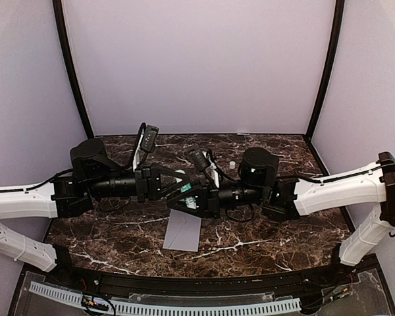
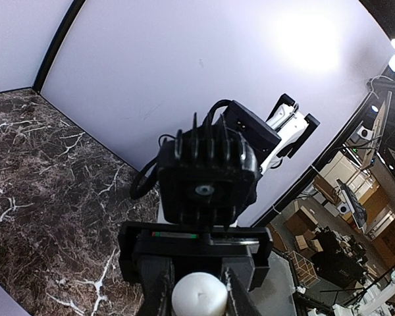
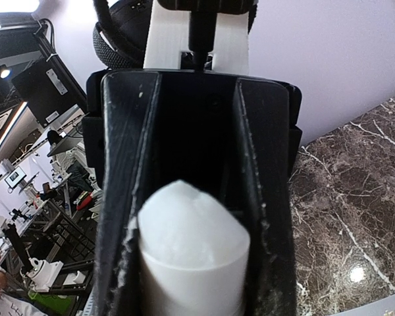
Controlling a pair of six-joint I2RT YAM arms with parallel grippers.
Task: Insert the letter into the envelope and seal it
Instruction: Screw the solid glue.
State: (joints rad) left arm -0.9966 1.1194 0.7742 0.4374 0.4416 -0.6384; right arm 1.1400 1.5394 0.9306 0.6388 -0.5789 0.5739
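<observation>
Your left gripper (image 2: 197, 299) and right gripper (image 3: 196, 289) are each clenched on the white cylinder (image 3: 191, 230) between them. The envelope (image 1: 183, 232) lies flat at their 6 o'clock.

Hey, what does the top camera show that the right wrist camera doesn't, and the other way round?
Only the top external view: the left arm and right arm meeting above the table, and a small white object farther back.
Only the right wrist view: up close, the right end effector shut on a white cylinder, plus a cluttered workshop off to the side.
Both: the dark marble table, the pale wall and the grey envelope, just its edge in the right wrist view.
</observation>
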